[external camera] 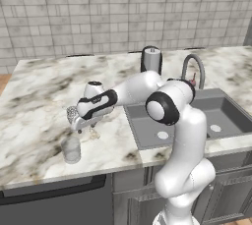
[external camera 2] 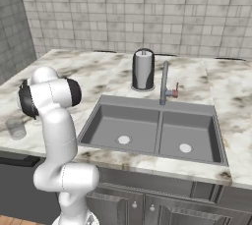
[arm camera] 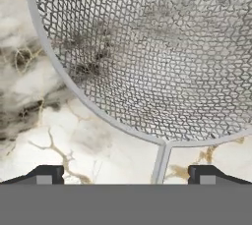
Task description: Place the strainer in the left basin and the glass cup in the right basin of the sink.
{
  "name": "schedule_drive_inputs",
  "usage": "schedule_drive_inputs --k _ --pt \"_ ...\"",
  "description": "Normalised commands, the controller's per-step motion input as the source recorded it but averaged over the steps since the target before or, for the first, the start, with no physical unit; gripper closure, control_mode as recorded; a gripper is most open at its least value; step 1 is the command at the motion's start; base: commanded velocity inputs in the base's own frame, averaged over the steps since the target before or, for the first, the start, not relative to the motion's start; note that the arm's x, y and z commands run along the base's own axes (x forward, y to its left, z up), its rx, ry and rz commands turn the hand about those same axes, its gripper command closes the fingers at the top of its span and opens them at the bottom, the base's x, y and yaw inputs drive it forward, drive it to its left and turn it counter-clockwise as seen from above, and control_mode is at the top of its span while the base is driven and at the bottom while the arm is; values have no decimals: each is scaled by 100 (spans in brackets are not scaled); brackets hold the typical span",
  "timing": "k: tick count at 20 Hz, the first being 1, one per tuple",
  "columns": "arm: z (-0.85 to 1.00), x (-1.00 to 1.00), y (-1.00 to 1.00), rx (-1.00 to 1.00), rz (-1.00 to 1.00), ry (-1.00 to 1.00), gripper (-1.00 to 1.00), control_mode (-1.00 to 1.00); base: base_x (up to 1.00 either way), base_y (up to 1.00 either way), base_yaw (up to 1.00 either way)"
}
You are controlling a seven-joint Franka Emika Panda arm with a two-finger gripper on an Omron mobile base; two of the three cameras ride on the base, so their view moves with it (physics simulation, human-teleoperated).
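The strainer [arm camera: 157,52], a silvery wire-mesh bowl, lies on the marble counter with its thin handle [arm camera: 160,162] running down between my two fingertips. My gripper [arm camera: 127,175] is open and hovers low over that handle, gripping nothing. From the left base view the strainer [external camera: 72,114] sits just left of the gripper [external camera: 83,125], well left of the sink. The glass cup [external camera: 71,149] stands upright near the counter's front edge, in front of the strainer; it is also at the far left in the right base view [external camera 2: 16,128]. The left basin [external camera 2: 113,126] and the right basin [external camera 2: 189,130] hold nothing.
A tall dark steel canister [external camera 2: 143,69] stands behind the sink, beside the gooseneck faucet [external camera 2: 165,81]. My arm reaches left across the counter [external camera: 34,96] from in front of the left basin [external camera: 142,126]. The tiled wall closes off the back.
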Motion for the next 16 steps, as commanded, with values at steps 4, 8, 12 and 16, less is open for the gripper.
schedule_drive_inputs --k 4,8,12,16 --pt "-5 11 0 0 10 0 -100 -100 0 0 0" --pt "-5 18 -1 0 7 0 -100 -100 0 0 0" --pt "-8 17 0 0 5 2 -100 -100 0 0 0" --pt "-10 15 7 3 0 6 -100 -100 0 0 0"
